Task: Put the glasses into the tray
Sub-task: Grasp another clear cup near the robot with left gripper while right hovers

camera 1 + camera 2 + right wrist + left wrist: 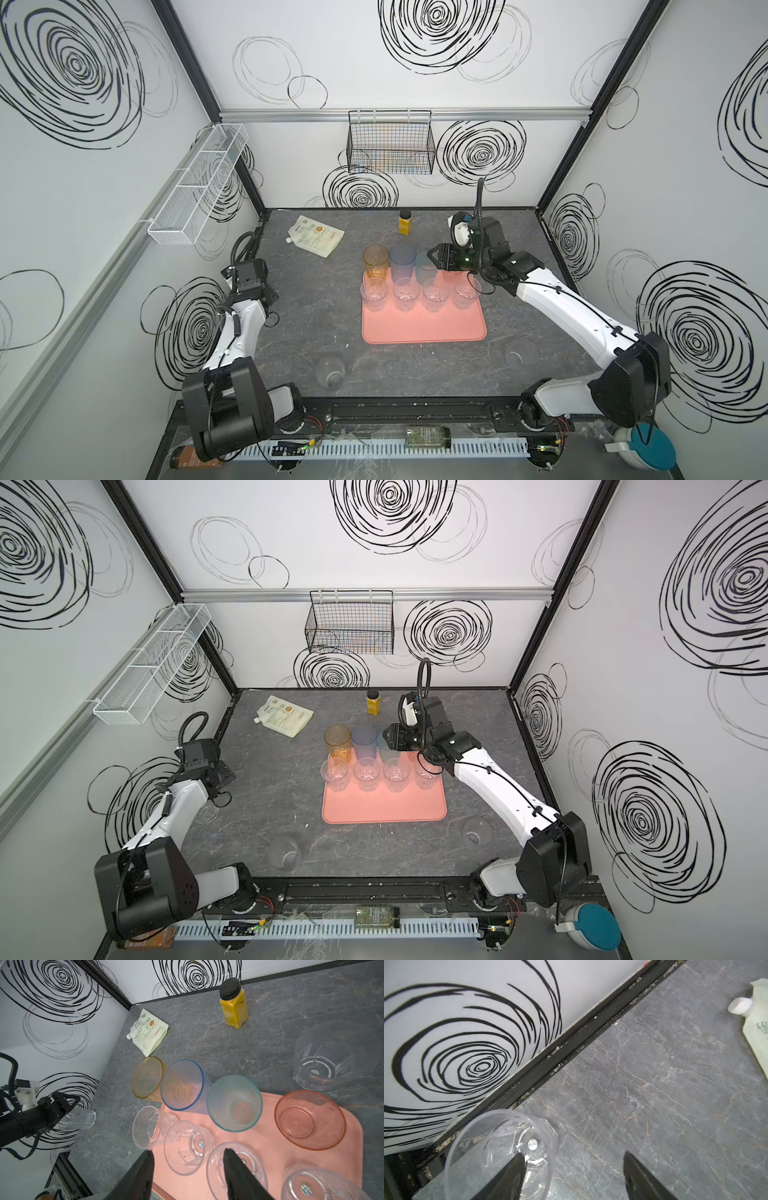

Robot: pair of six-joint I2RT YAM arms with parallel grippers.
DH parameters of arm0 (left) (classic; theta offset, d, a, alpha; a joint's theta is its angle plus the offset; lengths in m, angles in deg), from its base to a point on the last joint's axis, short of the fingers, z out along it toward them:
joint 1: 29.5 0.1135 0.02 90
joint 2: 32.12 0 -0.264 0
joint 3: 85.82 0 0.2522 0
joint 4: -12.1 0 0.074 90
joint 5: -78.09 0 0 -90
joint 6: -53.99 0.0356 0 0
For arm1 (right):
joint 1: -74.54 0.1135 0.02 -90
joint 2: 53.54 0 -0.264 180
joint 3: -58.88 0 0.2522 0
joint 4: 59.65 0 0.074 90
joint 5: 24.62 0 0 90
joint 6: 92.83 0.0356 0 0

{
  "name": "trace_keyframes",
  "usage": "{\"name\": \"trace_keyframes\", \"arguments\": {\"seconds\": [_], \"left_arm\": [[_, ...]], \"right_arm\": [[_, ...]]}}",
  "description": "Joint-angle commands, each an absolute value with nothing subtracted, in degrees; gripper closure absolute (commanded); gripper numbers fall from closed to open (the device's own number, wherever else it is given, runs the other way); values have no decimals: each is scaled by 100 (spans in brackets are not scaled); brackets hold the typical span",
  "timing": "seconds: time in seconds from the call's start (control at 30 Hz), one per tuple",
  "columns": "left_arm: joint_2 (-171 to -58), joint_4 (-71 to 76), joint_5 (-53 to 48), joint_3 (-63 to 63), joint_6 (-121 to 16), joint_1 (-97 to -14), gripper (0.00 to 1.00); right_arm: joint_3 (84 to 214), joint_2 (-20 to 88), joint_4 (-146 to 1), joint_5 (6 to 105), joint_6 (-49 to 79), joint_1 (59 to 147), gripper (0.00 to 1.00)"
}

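The tray (424, 328) sits mid-table, lined with glasses (405, 295), well right of my left arm. My target, a clear glass (500, 1153), stands upright by the left wall. The left gripper (573, 1155) gapes, one finger inside its rim. The right gripper (187, 1155) hangs part-open and empty over the tray.

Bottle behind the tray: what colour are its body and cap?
Bottle: yellow body, black cap; clearest in the right wrist view.
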State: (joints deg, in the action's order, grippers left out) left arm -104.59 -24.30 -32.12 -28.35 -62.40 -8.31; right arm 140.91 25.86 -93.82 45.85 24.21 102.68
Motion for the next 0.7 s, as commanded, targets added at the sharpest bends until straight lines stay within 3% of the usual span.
{"name": "trace_keyframes", "arguments": {"seconds": [0.0, 0.4, 0.67], "left_arm": [[-10677, -1988, -3059, -2970, -6408, -622, 26], [-10954, -1597, -2287, -3215, -6481, -402, 45], [-10908, -1565, -2070, -3271, -6546, -530, 65]], "right_arm": [[14062, 2726, -9231, 4526, 2407, 10339, 42], [14269, 3102, -9246, 4666, 2455, 10685, 42], [14452, 3233, -9269, 4866, 2515, 11014, 42]]}}
